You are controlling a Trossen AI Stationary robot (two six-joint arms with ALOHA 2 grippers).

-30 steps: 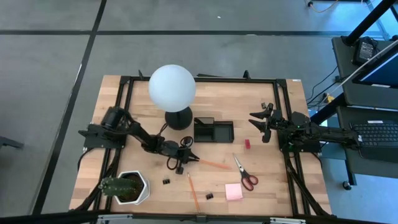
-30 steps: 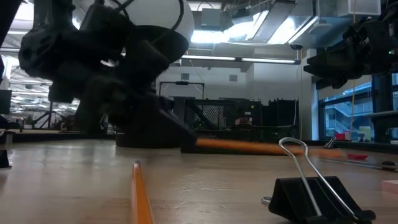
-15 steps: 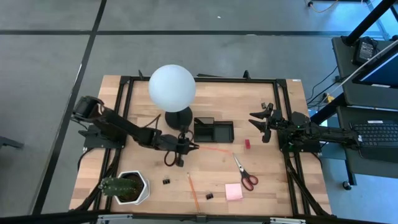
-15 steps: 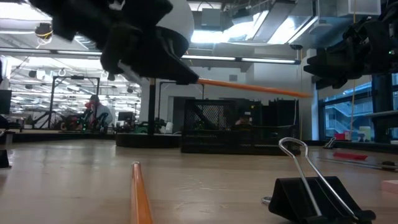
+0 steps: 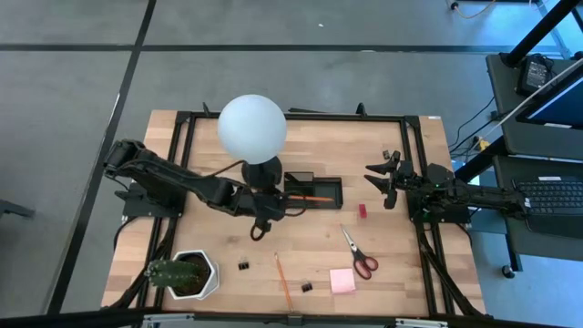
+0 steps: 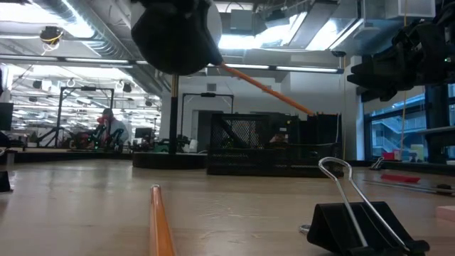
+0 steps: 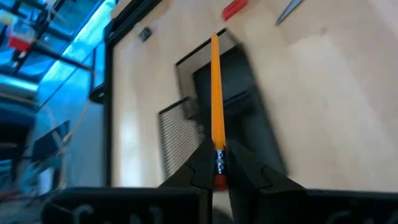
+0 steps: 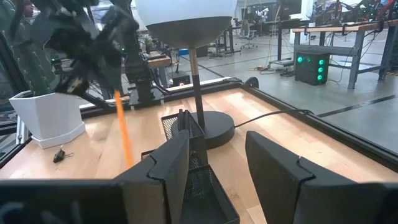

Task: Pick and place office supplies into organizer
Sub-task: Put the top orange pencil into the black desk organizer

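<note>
Pencil (image 5: 314,198) over organizer (image 5: 335,204); lamp (image 5: 252,129) left.

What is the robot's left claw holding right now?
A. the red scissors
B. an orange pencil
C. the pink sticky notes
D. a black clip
B. The left gripper is pinched on an orange pencil, held in the air with its far end over the black organizer; the scissors, sticky-note pad and clips lie on the table.
</note>
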